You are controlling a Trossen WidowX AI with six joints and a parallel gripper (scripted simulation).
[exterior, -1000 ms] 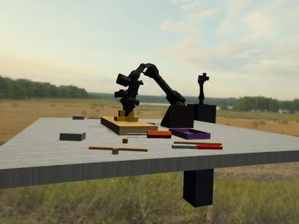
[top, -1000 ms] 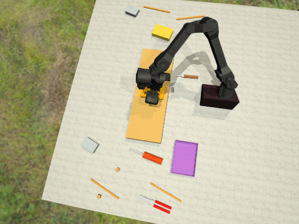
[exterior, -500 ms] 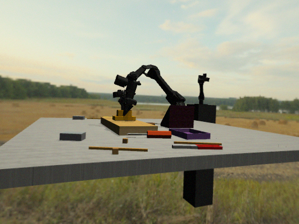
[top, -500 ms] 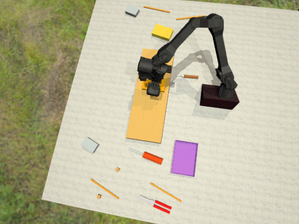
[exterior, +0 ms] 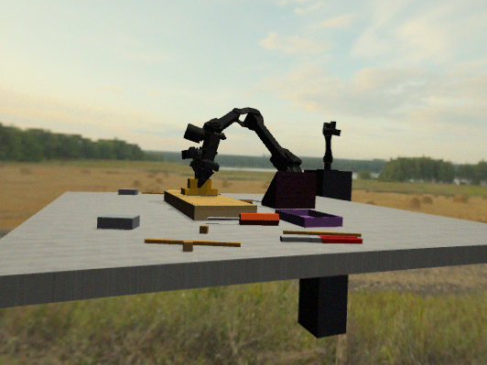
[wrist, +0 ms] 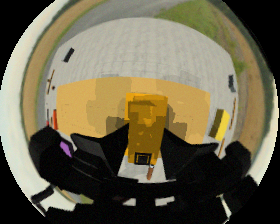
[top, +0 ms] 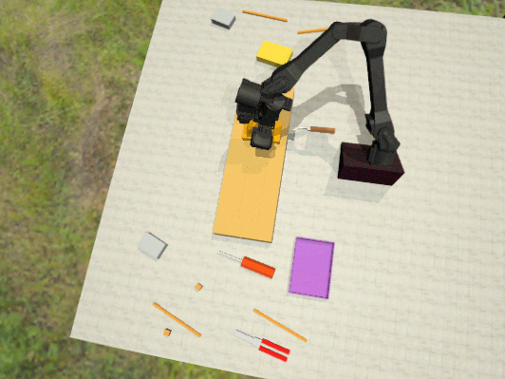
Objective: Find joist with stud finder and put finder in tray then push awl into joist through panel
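Note:
The yellow-orange stud finder (top: 277,133) (exterior: 188,190) (wrist: 146,112) sits on the far part of the tan floor panel (top: 247,198) (exterior: 220,201) (wrist: 75,102). My gripper (exterior: 200,185) (wrist: 144,125) is shut on it from above; in the top view the arm hides the fingertips. The small display (wrist: 143,159) on the stud finder looks dark. The awl with a brown handle (top: 323,129) (wrist: 150,173) lies on the table between panel and arm base, tip towards the panel. The purple tray (top: 311,268) (exterior: 322,222) (wrist: 65,148) is empty. The joist is hidden.
A yellow block (top: 274,53) (wrist: 220,125) lies beyond the panel's far end. A red-orange-handled tool (top: 257,267) (exterior: 259,219) lies between panel and tray. Grey blocks (top: 223,18) (top: 152,245), thin orange sticks, small cubes and a red-handled tool (top: 274,350) lie around.

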